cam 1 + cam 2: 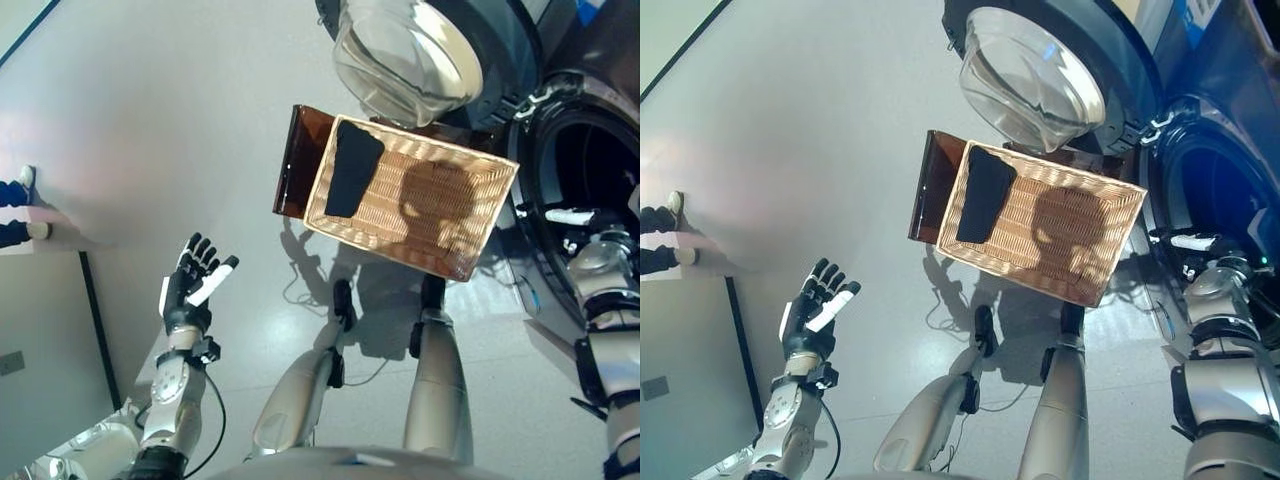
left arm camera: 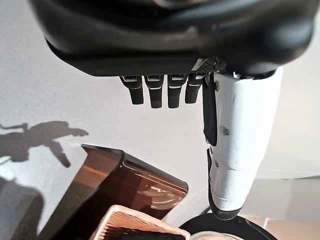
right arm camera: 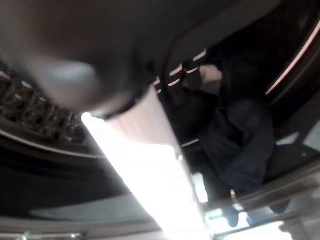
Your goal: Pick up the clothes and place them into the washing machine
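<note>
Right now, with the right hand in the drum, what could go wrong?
1. The dark cloth hangs near the drum's rim in the right wrist view; it may slip out as the right hand withdraws.
2. Another dark garment lies in the basket; the load isn't finished.
3. The open door hangs over the basket and could be knocked.

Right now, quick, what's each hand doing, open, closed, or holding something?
Left hand: open, empty, held up over the floor.
Right hand: at the washing machine drum opening; fingers open.
</note>
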You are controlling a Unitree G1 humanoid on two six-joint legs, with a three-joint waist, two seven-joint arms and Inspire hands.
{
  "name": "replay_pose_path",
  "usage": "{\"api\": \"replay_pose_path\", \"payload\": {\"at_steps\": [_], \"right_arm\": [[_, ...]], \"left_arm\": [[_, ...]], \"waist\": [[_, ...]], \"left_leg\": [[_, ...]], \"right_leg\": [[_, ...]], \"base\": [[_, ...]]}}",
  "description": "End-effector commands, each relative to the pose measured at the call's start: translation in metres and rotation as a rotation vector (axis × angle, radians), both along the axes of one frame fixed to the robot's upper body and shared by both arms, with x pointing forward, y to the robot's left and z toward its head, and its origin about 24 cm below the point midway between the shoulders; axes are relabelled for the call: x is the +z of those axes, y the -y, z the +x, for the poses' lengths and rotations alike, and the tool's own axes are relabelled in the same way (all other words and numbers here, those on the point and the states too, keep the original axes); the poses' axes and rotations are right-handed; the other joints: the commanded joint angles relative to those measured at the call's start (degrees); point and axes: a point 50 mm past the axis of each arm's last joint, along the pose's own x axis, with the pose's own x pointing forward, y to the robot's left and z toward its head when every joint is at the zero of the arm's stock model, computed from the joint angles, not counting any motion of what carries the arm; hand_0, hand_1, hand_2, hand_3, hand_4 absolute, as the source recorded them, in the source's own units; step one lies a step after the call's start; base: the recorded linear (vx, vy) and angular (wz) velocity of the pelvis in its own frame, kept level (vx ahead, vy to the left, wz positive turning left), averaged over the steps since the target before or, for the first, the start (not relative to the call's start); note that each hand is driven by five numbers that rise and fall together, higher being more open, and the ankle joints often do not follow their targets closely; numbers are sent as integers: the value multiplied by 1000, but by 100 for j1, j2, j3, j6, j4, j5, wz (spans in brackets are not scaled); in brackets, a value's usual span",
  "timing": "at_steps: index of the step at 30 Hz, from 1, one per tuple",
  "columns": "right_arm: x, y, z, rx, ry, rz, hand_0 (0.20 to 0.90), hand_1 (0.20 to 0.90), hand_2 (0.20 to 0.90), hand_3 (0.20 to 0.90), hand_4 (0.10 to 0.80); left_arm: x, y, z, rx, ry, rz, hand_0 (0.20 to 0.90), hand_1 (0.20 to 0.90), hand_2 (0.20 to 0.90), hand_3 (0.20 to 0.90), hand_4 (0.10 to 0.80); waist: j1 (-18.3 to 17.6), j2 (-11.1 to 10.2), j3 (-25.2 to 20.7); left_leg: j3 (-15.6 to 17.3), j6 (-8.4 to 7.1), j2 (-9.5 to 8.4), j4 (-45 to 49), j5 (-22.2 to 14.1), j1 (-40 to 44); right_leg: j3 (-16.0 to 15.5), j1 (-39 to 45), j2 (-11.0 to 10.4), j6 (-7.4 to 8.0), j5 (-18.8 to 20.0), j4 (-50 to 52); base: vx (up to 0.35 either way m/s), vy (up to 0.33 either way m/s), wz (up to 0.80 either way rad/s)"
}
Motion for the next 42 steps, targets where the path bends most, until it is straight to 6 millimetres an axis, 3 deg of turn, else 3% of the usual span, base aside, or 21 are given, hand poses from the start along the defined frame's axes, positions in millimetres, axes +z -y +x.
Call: {"api": "replay_pose_path", "payload": {"at_steps": [1,7,12,20,25,28,32,42], "right_arm": [[19,-3,0,45,145,-66,900,900,900,900,800],[-6,-29,-2,151,249,58,900,900,900,900,800],[-30,-38,-12,170,233,111,900,900,900,900,800],[-49,-31,-18,103,157,163,900,900,900,900,800],[-33,-15,-12,36,168,172,900,900,900,900,800],[-19,-17,-2,55,187,154,900,900,900,900,800],[-15,-24,3,100,199,144,900,900,900,900,800],[8,-11,8,23,249,154,900,900,900,900,800]], "left_arm": [[26,-37,-6,110,128,103,900,900,900,900,800],[24,-42,-7,154,121,110,900,900,900,900,800],[21,-44,-11,171,103,111,900,900,900,900,800],[24,-47,-7,161,110,135,900,900,900,900,800],[26,-46,-7,146,119,136,900,900,900,900,800],[27,-44,-9,143,129,128,900,900,900,900,800],[27,-43,-8,142,127,128,900,900,900,900,800],[29,-42,-6,143,135,131,900,900,900,900,800]], "waist": [[-12,-37,-339],[-114,-116,-329],[-171,-222,-356],[-126,-260,-367],[-49,-167,-309],[-17,-123,-252],[-30,-113,-170],[43,-18,-59]], "left_leg": [[-121,-425,-62,-90,-57,-66],[-99,-393,-70,-90,-99,-25],[-88,-380,-64,-90,-122,73],[-106,-359,-81,-90,-122,22],[-107,-375,-91,-90,-83,-72],[-94,-386,-89,-90,-64,-98],[-108,-408,-85,-90,-36,-114],[-128,-458,-82,-90,4,-215]], "right_leg": [[-1,513,70,196,219,-855],[23,504,69,196,223,-831],[6,593,58,192,207,-815],[26,549,48,195,249,-896],[72,448,50,185,239,-867],[88,387,55,178,222,-790],[106,325,65,159,148,-631],[113,80,49,129,-22,-289]], "base": [[0,0,0],[5,7,-3],[0,0,0],[-10,5,-2],[-6,3,0],[-4,1,-1],[-5,-15,3],[-6,-37,4]]}}
